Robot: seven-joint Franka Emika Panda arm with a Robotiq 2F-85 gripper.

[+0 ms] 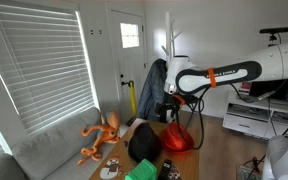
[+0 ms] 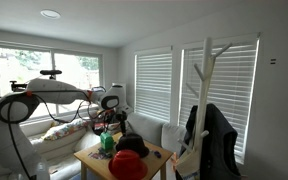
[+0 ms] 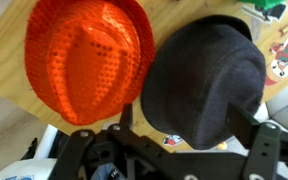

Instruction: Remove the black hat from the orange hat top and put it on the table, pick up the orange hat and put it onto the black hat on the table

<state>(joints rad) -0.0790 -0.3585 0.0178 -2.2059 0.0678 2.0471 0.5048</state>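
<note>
Orange sequinned fedora point(image 3: 84, 55) sits crown-up on the pale wooden table point(image 3: 4, 50), its brim touching the black felt hat point(image 3: 204, 80) beside it. Above the black hat the gripper point(image 3: 184, 122) hangs with fingers point(image 3: 241, 115) spread wide, pinching nothing; the wrist view cuts off its body at the frame edge. Only an exterior view shows the white robot arm point(image 1: 279, 62) reaching over the black hat; sequins there are too small to make out.
</note>
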